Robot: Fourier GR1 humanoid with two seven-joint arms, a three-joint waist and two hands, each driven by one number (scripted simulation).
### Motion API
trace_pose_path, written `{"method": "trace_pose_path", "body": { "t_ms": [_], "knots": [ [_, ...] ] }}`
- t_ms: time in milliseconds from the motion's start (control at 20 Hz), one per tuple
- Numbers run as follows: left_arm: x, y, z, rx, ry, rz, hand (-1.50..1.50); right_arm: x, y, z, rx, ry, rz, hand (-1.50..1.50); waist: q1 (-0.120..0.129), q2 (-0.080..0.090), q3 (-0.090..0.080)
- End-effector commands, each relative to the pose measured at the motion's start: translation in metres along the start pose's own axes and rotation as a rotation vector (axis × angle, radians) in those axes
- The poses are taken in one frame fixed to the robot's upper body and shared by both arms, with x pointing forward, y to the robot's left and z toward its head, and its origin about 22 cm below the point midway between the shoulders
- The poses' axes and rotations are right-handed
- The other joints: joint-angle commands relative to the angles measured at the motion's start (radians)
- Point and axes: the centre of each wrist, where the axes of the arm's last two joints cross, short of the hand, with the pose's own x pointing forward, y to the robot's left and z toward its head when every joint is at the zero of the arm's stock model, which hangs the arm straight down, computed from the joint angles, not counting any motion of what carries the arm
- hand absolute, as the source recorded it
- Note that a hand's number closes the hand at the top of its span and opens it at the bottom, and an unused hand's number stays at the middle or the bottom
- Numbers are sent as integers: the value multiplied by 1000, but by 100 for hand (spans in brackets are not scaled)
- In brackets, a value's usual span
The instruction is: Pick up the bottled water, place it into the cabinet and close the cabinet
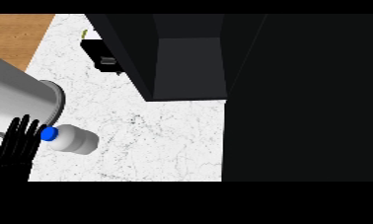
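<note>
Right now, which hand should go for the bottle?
Left, probably. The left hand is open beside the bottle, fingers near its blue cap. The right hand is not in view.

White marbled counter (167, 134) carries the upright water bottle (73, 139) and perhaps the cabinet (186, 55).

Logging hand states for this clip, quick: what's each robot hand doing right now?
Left robot hand: open, fingers straight, beside the bottled water, not holding it.
Right robot hand: not in view.
</note>
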Motion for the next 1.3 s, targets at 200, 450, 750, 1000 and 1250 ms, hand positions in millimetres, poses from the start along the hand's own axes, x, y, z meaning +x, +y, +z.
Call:
{"method": "trace_pose_path", "body": {
  "t_ms": [200,450,750,1000,1250],
  "knots": [
    [-45,13,-11,19,-1,28,-150,43,10,-1,5,-66,9,-150,9,1,0],
    [-59,13,-24,26,17,5,-150,46,2,10,3,-65,7,-150,5,0,1],
    [-87,20,-25,57,-9,-15,-150,40,3,12,4,-82,20,-150,4,2,-1],
    [-106,7,-30,63,1,24,-150,38,-5,18,5,-96,38,-150,5,2,0],
    [-123,7,-24,29,2,145,-150,36,-5,27,0,-69,29,-150,0,3,-1]
  ]
}}
